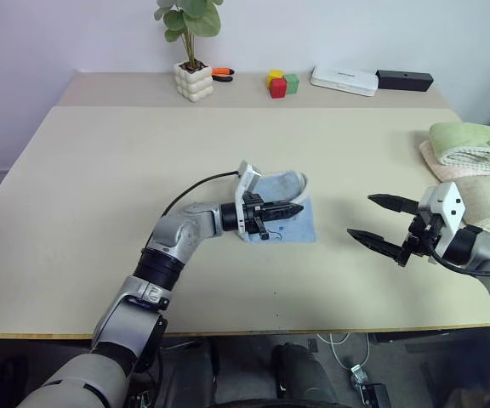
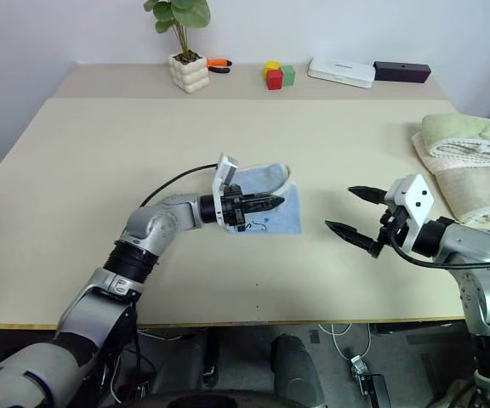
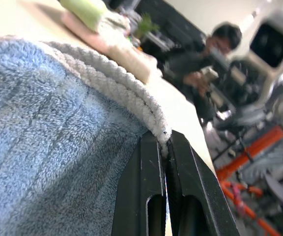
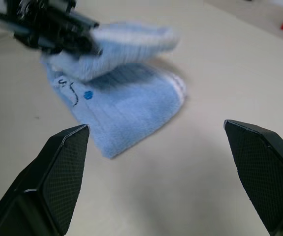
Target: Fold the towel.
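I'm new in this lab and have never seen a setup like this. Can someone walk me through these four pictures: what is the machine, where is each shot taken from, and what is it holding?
It is a humanoid robot with two arms, each ending in a two-fingered black gripper. The two wide pictures come from cameras in its head, looking down over a beige table. The other two come from cameras on its wrists, looking along the fingers.

The left gripper is shut on the whitish edge of the light blue towel, lifting that part over the rest, which lies flat. The left wrist view shows the pinch close up. The right gripper is wide open beside the towel, holding nothing.

Also there: folded towels at the right edge, a potted plant, coloured blocks, and a white box at the back.
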Controlling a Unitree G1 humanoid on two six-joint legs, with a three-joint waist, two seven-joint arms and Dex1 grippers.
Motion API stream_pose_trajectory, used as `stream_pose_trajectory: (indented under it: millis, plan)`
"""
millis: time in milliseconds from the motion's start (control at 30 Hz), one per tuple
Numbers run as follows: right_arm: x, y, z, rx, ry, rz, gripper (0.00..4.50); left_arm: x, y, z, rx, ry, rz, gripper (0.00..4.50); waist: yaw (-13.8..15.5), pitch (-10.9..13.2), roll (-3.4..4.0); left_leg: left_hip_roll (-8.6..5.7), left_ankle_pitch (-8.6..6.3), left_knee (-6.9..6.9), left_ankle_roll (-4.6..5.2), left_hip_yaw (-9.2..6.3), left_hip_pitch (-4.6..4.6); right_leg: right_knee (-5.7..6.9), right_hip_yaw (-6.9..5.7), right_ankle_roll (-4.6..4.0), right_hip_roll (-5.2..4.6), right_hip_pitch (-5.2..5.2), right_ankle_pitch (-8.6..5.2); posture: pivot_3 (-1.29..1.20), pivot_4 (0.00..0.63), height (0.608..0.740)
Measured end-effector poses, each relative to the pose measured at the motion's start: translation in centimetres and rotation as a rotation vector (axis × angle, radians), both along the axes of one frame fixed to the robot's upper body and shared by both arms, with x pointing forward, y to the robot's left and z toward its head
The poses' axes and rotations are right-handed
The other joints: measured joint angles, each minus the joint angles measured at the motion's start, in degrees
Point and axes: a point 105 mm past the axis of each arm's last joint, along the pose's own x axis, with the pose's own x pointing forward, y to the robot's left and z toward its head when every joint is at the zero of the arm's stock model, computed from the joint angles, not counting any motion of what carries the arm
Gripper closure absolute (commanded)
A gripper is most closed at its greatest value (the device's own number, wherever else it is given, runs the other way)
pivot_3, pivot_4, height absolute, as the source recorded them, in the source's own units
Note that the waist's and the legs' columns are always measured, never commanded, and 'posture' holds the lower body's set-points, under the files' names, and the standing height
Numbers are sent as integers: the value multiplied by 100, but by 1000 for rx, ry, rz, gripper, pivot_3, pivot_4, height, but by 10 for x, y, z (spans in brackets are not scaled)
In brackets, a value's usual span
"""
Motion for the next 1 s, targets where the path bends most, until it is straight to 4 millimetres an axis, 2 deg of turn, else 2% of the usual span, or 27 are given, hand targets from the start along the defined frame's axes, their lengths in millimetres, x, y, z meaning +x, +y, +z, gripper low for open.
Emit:
stream_pose_trajectory:
  millis: [167,300,433,633,767,900,1000]
  plan:
    - [-4,1,3,-12,-20,-11,0,5,-13,-18,94,-37,8,4465,18,1,-1,-2,0,4,1,-1,-2,-2,1,-3,-2,3,-2,0,150,735]
    - [-5,-2,0,-14,-14,-34,0,0,-18,-25,121,-45,-33,4465,17,1,0,-2,0,2,1,-2,-2,-2,0,-3,-2,2,-2,0,150,735]
    - [-3,-1,1,-15,-21,-41,0,-4,-29,-25,104,-24,-51,3125,18,1,0,-2,-1,3,1,-2,-2,-1,0,-3,-2,3,-1,0,150,735]
    - [2,4,6,-26,-40,-24,0,-4,-32,-28,133,-32,-37,44,11,1,0,-1,-1,1,1,-4,-1,-1,0,-2,0,2,-1,0,150,735]
    - [10,8,10,-9,-54,-16,0,-12,-24,-16,63,-27,-71,11,-19,2,2,1,-1,1,1,-2,-1,2,1,-1,0,-1,0,0,150,735]
    - [26,14,25,79,-114,-38,0,-29,-21,21,-81,-92,-146,11,-14,1,6,2,0,1,1,-3,0,5,-1,13,1,1,7,0,150,735]
    - [35,25,31,191,-122,-47,0,-28,-12,41,-168,-114,-113,11,1,1,6,2,0,3,1,-3,1,6,0,14,1,3,8,0,150,735]
